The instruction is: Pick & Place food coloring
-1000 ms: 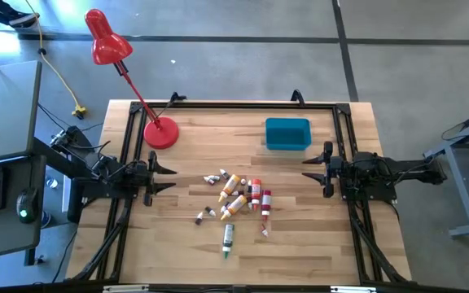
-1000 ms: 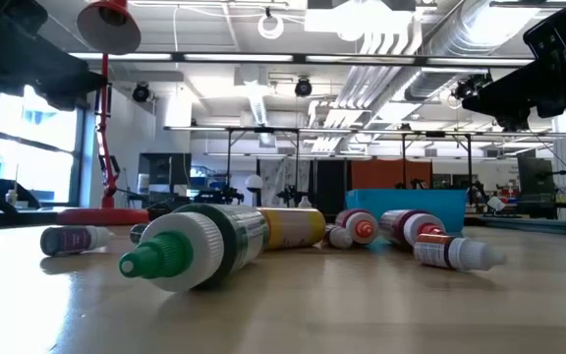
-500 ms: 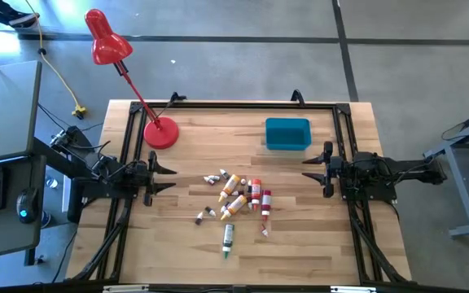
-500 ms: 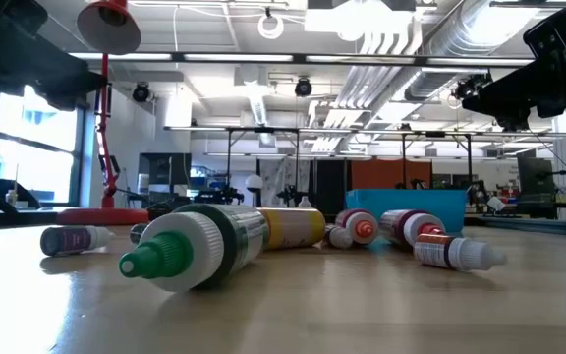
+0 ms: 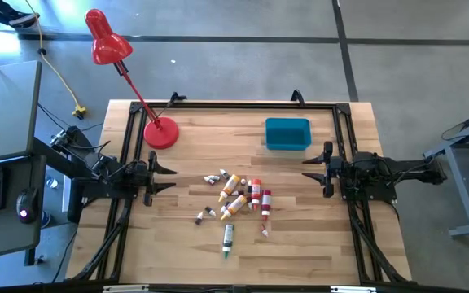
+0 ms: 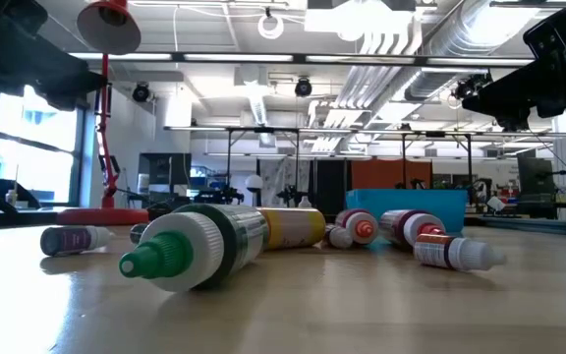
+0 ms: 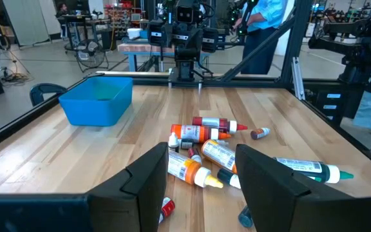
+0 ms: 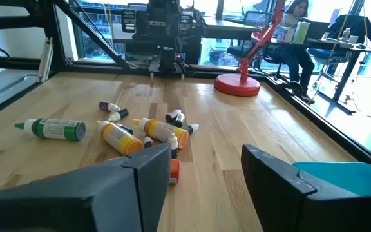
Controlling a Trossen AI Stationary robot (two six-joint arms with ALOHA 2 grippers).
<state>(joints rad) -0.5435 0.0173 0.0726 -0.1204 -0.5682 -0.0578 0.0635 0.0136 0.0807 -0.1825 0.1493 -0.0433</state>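
Observation:
The food coloring (image 5: 238, 195) lies as a loose scatter of small bottles and tubes on their sides in the middle of the wooden table: yellow-orange ones (image 7: 221, 155), red ones (image 7: 198, 134), a green-tipped tube (image 5: 228, 238) nearest the front edge, and tiny grey-white ones (image 5: 210, 178). My left gripper (image 5: 163, 177) hovers level at the table's left side, open, well short of the scatter. My right gripper (image 5: 314, 168) hovers at the right side, open, facing the scatter from afar. Nothing is between either pair of fingers.
A blue plastic bin (image 5: 287, 134) stands at the far right of the table. A red desk lamp (image 5: 160, 132) has its round base at the far left. Black frame rails (image 5: 218, 103) run along the table's edges. Bare wood lies between each gripper and the scatter.

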